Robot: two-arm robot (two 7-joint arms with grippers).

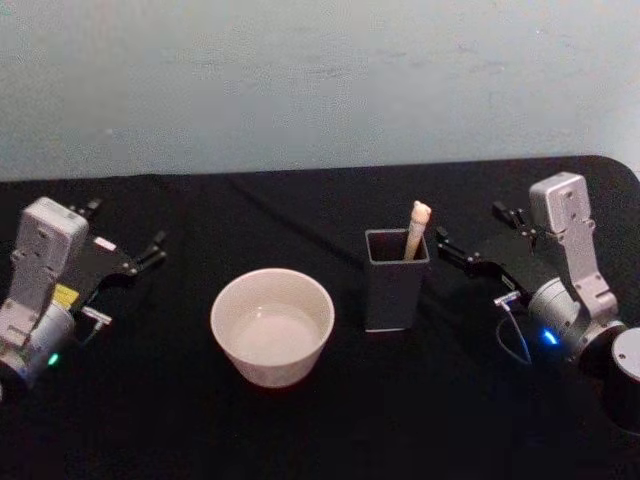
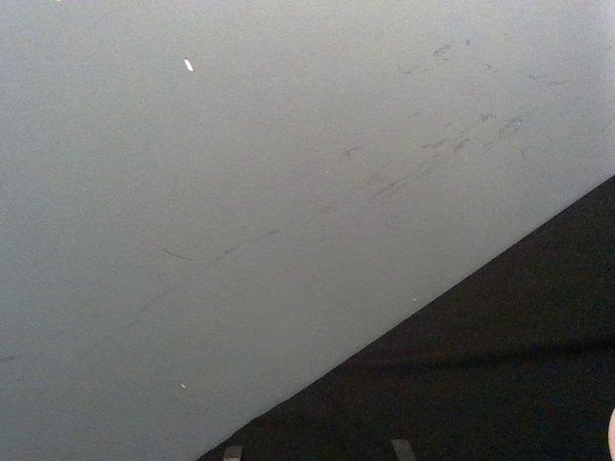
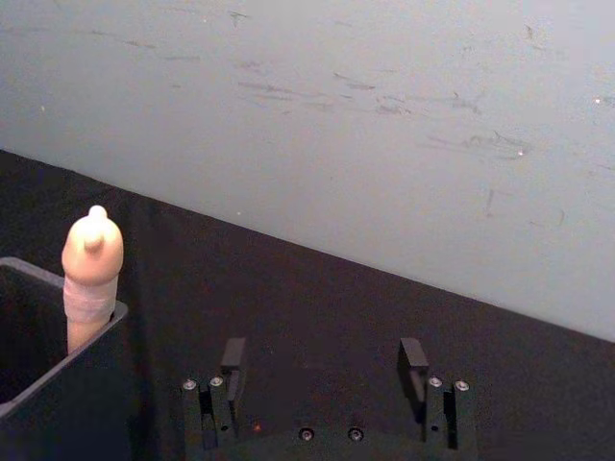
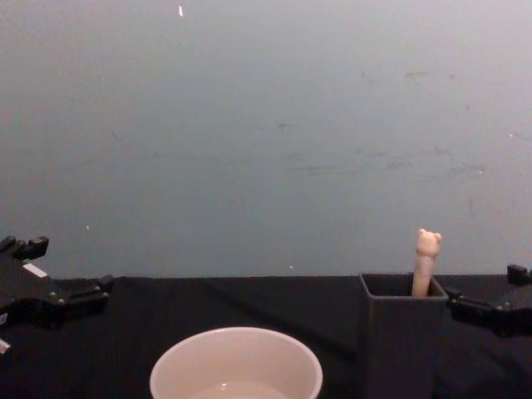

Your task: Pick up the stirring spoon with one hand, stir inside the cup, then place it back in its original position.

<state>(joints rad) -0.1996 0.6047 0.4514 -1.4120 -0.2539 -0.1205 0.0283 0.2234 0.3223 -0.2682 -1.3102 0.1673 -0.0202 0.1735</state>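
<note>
Stirring spoon (image 1: 417, 228): stands in the dark grey holder (image 1: 395, 292) on the black surface (image 1: 300, 420), leaning into its far right corner, bear-head top clear of the rim; cream cup (image 1: 272, 326) just beside the holder on the left. Right end effector (image 1: 478, 250): near the holder's right side, fingers apart, empty; left end effector (image 1: 140, 252): parked at far left, open, empty. Step in hand, judged: grasp the exposed handle below the bear head, squarely, and lift straight up so the holder does not tip.
</note>
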